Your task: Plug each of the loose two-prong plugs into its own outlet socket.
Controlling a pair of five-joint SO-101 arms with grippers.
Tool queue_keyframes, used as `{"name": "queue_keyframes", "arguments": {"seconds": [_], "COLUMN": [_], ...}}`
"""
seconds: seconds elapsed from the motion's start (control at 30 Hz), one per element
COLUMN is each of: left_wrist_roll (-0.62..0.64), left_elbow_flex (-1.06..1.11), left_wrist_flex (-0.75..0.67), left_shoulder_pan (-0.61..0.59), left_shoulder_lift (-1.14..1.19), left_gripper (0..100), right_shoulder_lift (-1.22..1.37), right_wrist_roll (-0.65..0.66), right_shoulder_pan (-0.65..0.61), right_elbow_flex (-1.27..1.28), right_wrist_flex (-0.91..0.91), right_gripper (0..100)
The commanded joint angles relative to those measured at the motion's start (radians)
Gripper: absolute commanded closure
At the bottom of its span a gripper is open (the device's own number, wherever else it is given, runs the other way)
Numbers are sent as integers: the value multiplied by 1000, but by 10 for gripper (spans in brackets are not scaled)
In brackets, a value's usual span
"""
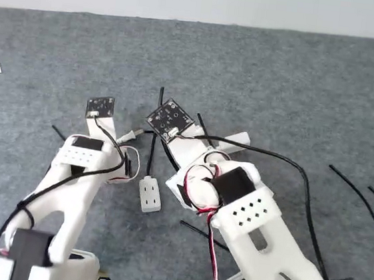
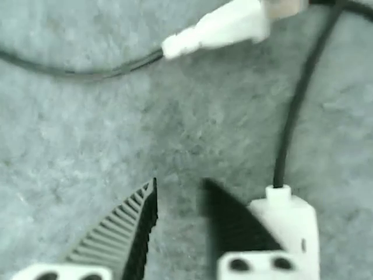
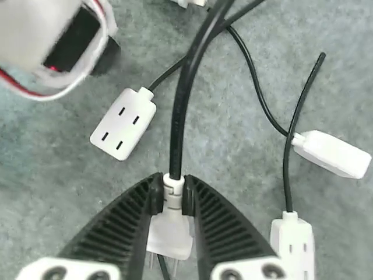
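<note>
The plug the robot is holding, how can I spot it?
Find the grey table, then the right arm's end effector. Pinched in it is a white two-prong plug with a thick black cord. The other white plug lies loose on the table.

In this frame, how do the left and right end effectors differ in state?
The left end effector is closing, while the right end effector is shut. The left holds nothing, and a loose white plug lies apart from it on the carpet. The right clamps a second plug near its cord end. Both have black ribbed fingers.
</note>
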Motion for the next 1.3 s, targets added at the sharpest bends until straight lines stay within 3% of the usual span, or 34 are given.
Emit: {"name": "queue_keyframes", "arguments": {"seconds": [0.0,0.2,0.37,0.5,1.07,1.27], "left_wrist_roll": [-49,-150,-244,-256,-347,-345], "left_elbow_flex": [10,79,185,231,251,246], "left_wrist_flex": [9,11,11,5,32,32], "left_shoulder_pan": [3,29,133,147,146,141], "left_shoulder_lift": [-91,-216,-347,-437,-451,-451], "left_gripper": [983,987,987,987,987,987], "right_shoulder_lift": [-59,-188,-251,-262,-326,-417], "right_wrist_roll": [-38,-66,-80,-84,-83,-83], "right_shoulder_pan": [-56,-156,-163,-163,-124,-44], "right_elbow_flex": [15,112,178,184,166,166], "right_wrist_flex": [-31,-65,-116,-108,-81,-56], "right_gripper": [991,990,990,990,990,991]}}
